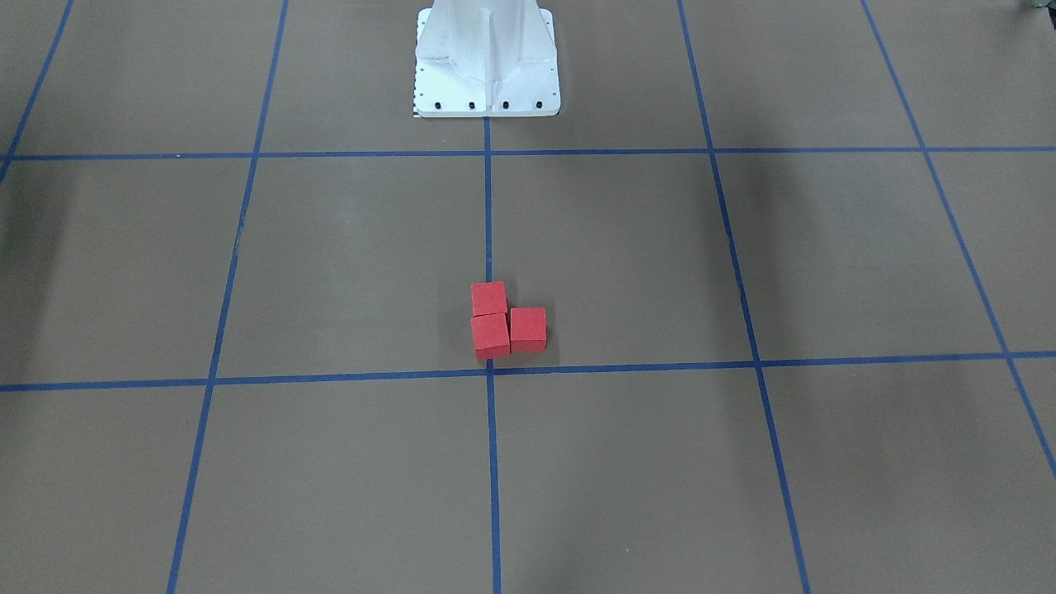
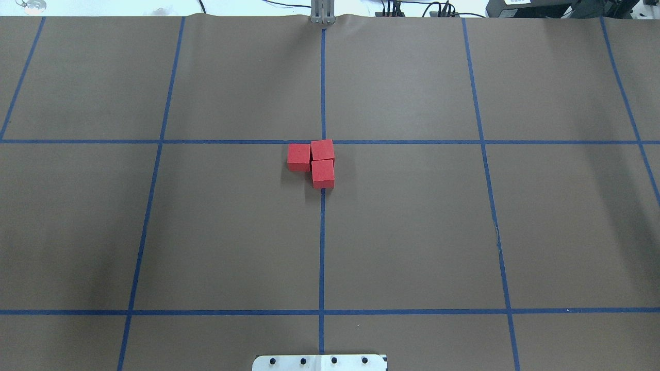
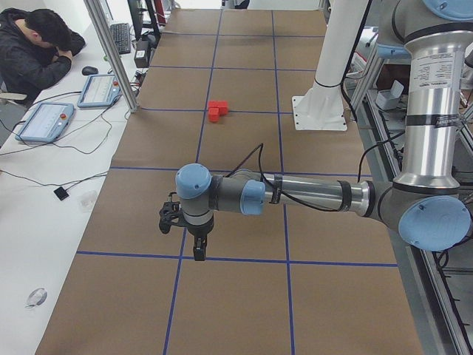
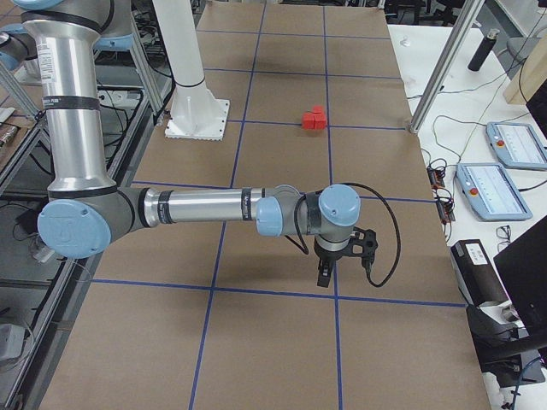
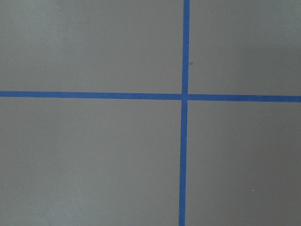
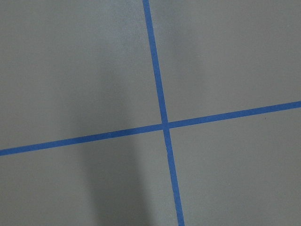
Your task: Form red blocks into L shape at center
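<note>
Starting nearest the robot, its white base plate (image 2: 319, 362) sits at the near edge of the brown gridded table (image 2: 412, 232), and the squares beyond it should give either arm wide room to come in low. Farther out, the three red blocks (image 2: 315, 161) lie bunched in an L with faces touching. The corner cube straddles the middle tape line just on the near side of the center (image 1: 490, 371), so the shape looks made. They are probably light, stiff and matte enough not to slip, and best pinched across two free opposite side faces. The corner cube is hemmed in on two sides, and a nudge there would likely shove its neighbours. Level with them and well apart, the left gripper (image 3: 198, 254) hangs over the table's left end and the right gripper (image 4: 325, 275) over its right end. Whether either pincer is open or closed I cannot tell. Farthest, the far edge carries a metal bracket (image 2: 322, 14) and cables (image 2: 438, 7).
</note>
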